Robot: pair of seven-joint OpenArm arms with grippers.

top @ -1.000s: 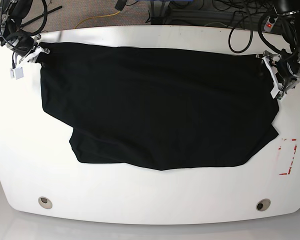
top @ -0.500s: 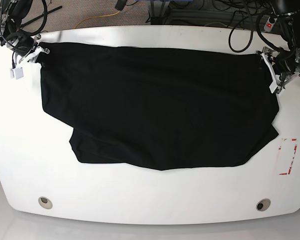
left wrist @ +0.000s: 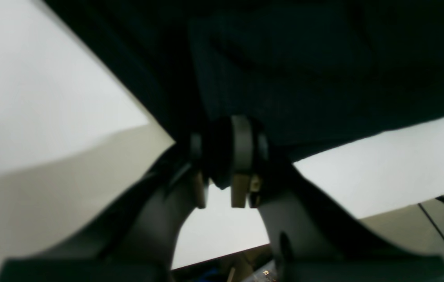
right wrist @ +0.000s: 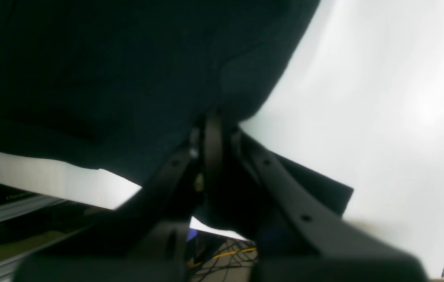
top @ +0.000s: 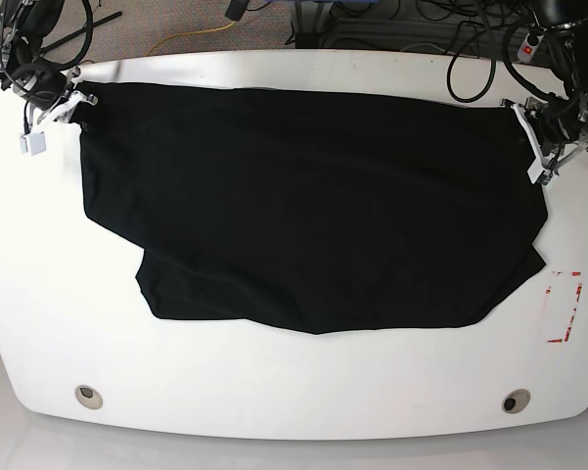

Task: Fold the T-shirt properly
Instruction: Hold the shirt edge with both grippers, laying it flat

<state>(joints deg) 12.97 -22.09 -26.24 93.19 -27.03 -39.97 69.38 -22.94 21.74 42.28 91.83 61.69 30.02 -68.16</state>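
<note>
Base view: T-shirt [top: 313, 206] spread on desk [top: 303, 392]; left gripper [top: 540, 147] at 2 o'clock and right gripper [top: 70, 106] at 10 o'clock, jaws clenched on its corners.

desk [top: 294, 392]: white, rounded corners
grommet holes [top: 89, 397]: two, near edge, at 7 and 5 o'clock
red tape marks [top: 565, 305]: 4 o'clock
cables [top: 440, 20]: floor, 12 o'clock

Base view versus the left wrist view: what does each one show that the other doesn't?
Only the base view shows the whole T-shirt spread over the white table, the red marks at the table's edge, and both arms at its far corners. Only the left wrist view shows the left gripper up close, its jaws pinching black fabric. Both show the shirt's edge on the table.
</note>
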